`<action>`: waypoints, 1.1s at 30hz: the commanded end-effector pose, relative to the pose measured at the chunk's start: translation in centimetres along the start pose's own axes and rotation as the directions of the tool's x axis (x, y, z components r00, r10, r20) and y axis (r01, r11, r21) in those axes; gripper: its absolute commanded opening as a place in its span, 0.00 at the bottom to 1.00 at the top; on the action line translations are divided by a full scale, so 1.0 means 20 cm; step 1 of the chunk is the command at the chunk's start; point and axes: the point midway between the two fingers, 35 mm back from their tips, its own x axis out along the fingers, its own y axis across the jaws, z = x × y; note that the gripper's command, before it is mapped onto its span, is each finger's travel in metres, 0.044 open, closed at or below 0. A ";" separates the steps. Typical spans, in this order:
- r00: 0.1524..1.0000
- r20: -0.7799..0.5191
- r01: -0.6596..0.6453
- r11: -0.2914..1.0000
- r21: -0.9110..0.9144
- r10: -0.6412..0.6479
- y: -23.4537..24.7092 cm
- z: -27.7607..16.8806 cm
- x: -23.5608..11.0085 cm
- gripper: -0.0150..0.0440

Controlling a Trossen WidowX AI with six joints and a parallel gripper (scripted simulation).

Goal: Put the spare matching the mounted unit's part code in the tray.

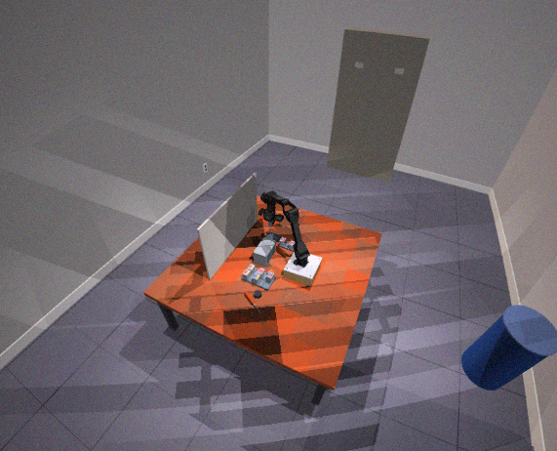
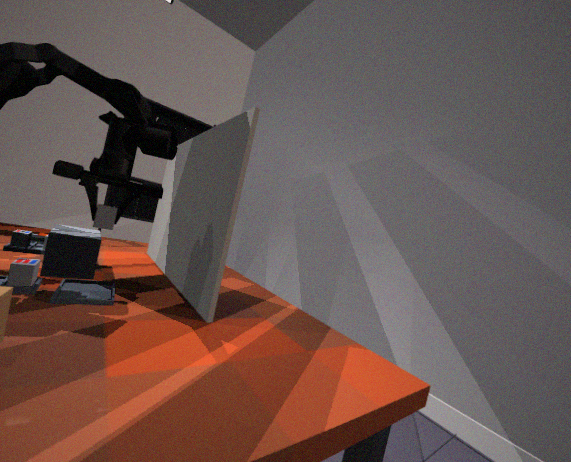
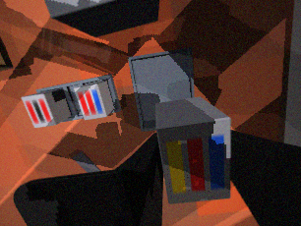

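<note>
The spare (image 3: 196,147), a small grey block w/ yellow, red and blue stripes on one face, is hanging in the air, clamped betw. the jaws of the gripper (image 2: 108,214). The jaws are sitting partly closed, pinching the block on both sides. In the wrist view the block is hovering just over the near right corner of the tray (image 3: 156,84), a shallow grey dish w/ a raised rim lying on the orange desk (image 2: 257,370); it isn't touching it.

Left of the tray, two more spares (image 3: 69,104) are lying side by side in a holder, one w/ red and black stripes, the other w/ red and blue. In the exterior view a bigger dark box, the mounted unit (image 2: 71,251), is standing on the desk just below and left of the gripper.

The black arm (image 1: 294,226) is reaching up and over from its white base block (image 1: 313,271). A tall grey panel (image 2: 202,215) is standing upright on the desk close to the gripper, on the wall side. Far off on the floor, a blue barrel (image 1: 509,348) is leaning by the right wall.
</note>
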 end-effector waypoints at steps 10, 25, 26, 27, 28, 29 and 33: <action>1.000 0.007 -0.004 1.000 -0.003 0.004 0.00 0.00 0.08 0.25; 1.000 0.007 -0.004 1.000 -0.003 0.004 -0.01 0.00 0.15 0.25; 1.000 0.007 -0.004 1.000 -0.003 0.004 -0.01 0.00 0.15 0.25; 1.000 0.007 -0.004 1.000 -0.003 0.004 -0.01 0.00 0.16 0.25; 1.000 0.007 -0.004 1.000 -0.003 0.004 -0.01 0.00 0.16 0.25; 1.000 0.007 -0.004 1.000 -0.003 0.004 -0.01 0.00 0.17 0.25; 1.000 0.007 -0.004 1.000 -0.003 0.004 -0.01 0.00 0.19 0.25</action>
